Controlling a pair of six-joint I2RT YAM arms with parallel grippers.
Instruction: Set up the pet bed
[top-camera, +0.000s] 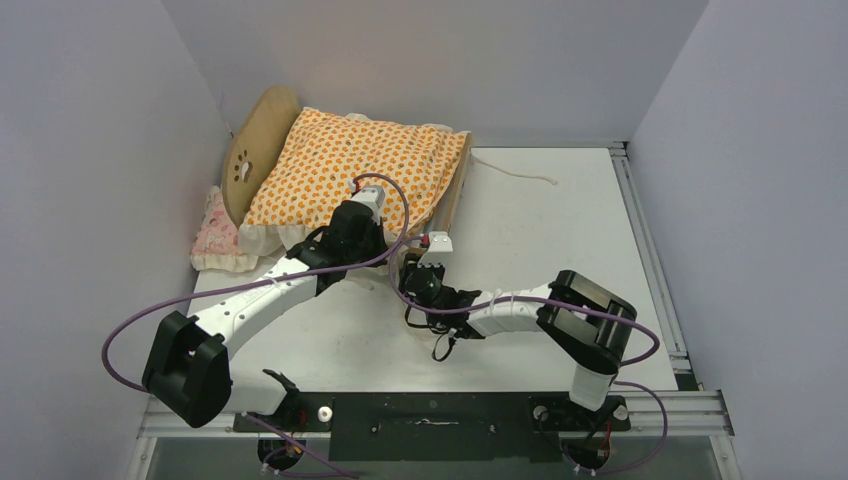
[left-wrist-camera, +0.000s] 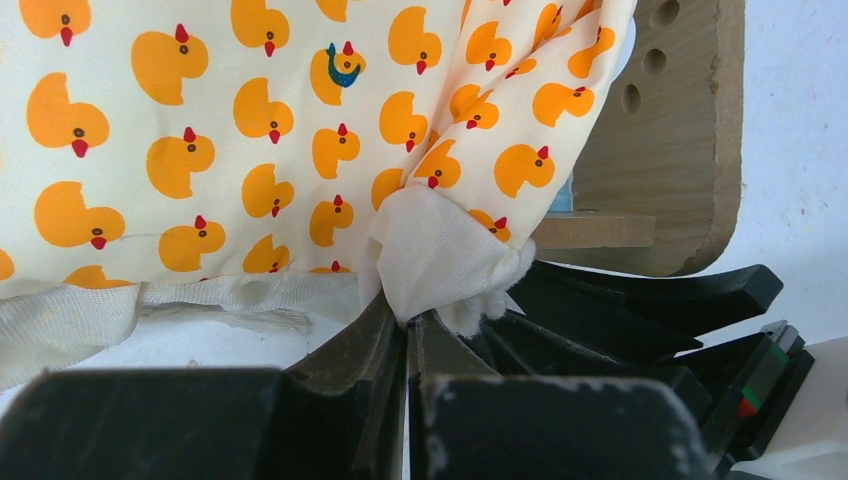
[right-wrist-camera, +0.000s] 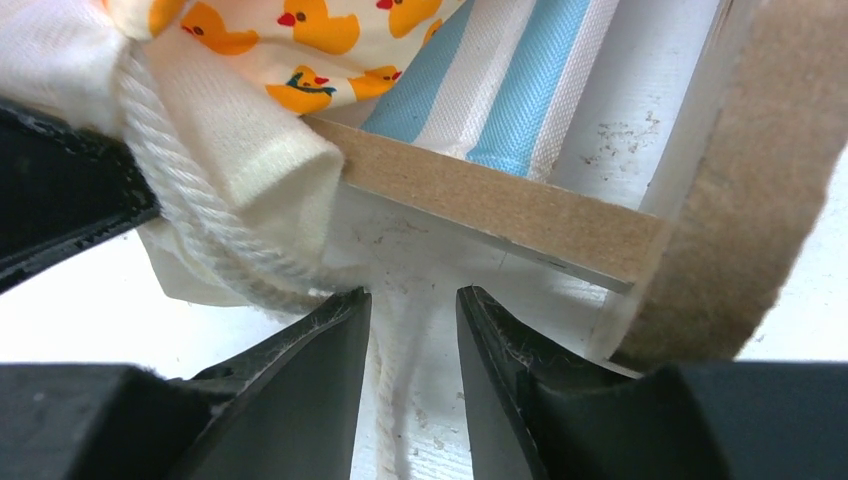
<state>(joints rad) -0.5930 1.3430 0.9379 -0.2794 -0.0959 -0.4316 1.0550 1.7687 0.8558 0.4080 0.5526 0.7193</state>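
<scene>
Now, duck cushion (top-camera: 340, 170) on pet bed (top-camera: 255, 150)

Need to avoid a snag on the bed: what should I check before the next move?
1. Left gripper shut on cushion corner: ok.
2. Right gripper open, holding nothing: ok.
3. Cord clear of right gripper: not ok, it runs between the fingers.
4. Cushion flat inside bed: not ok, near corner bunched over its side.
5. Pillow on bed: not ok, on the table beside the headboard.
6. Cushion's far edge seated: cannot tell.
</scene>
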